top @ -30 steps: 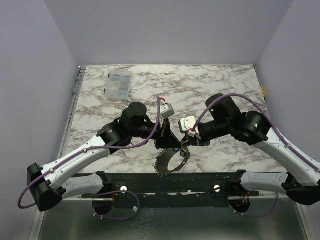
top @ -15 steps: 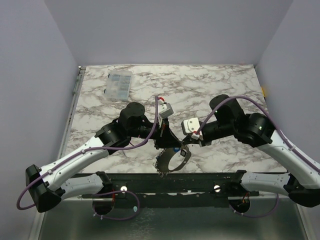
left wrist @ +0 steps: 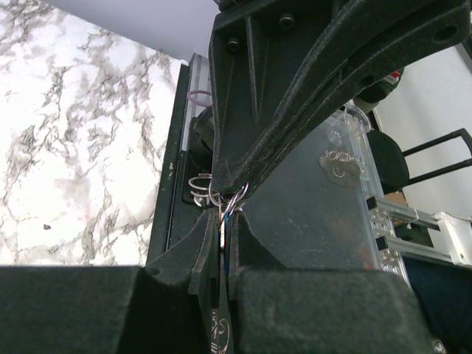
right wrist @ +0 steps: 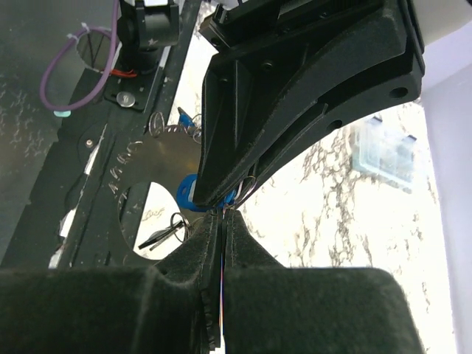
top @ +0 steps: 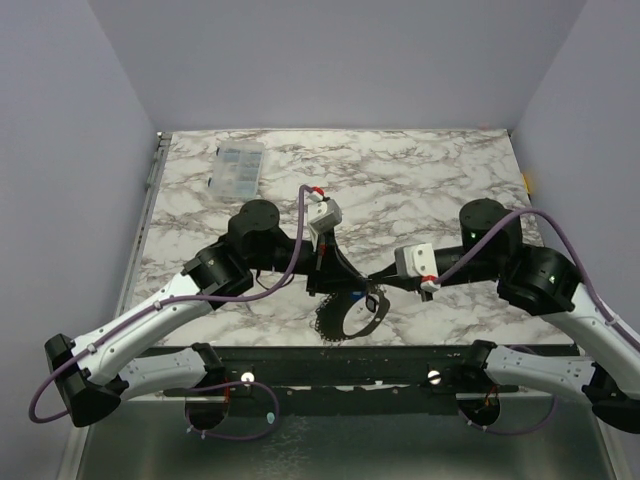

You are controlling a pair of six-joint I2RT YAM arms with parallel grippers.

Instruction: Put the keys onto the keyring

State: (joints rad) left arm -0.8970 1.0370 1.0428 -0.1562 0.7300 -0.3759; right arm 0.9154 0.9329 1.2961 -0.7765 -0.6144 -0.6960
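The keyring (top: 326, 322), a large flat grey ring with a toothed rim, hangs near the table's front edge. My left gripper (top: 337, 289) is shut on its rim, which shows as a thin plate between the pads (left wrist: 210, 247). In the right wrist view the keyring (right wrist: 158, 158) lies beside the left fingers (right wrist: 295, 88). A blue-headed key (right wrist: 186, 193) sits at the ring's edge, and dark keys (right wrist: 158, 234) hang inside it. My right gripper (top: 373, 285) meets the left one tip to tip. It is shut (right wrist: 221, 217) on a thin wire loop (right wrist: 248, 186) beside the blue key.
A clear compartment box (top: 238, 168) lies at the back left of the marble table (top: 450, 180). A black rail (top: 330, 365) runs along the near edge under the ring. More small wire rings (left wrist: 338, 164) lie on a clear panel below the table edge.
My right gripper has closed. The right arm has swung out to the right, with its fingers stretched out level towards the ring. The left wrist has shifted slightly left and the ring barely moved.
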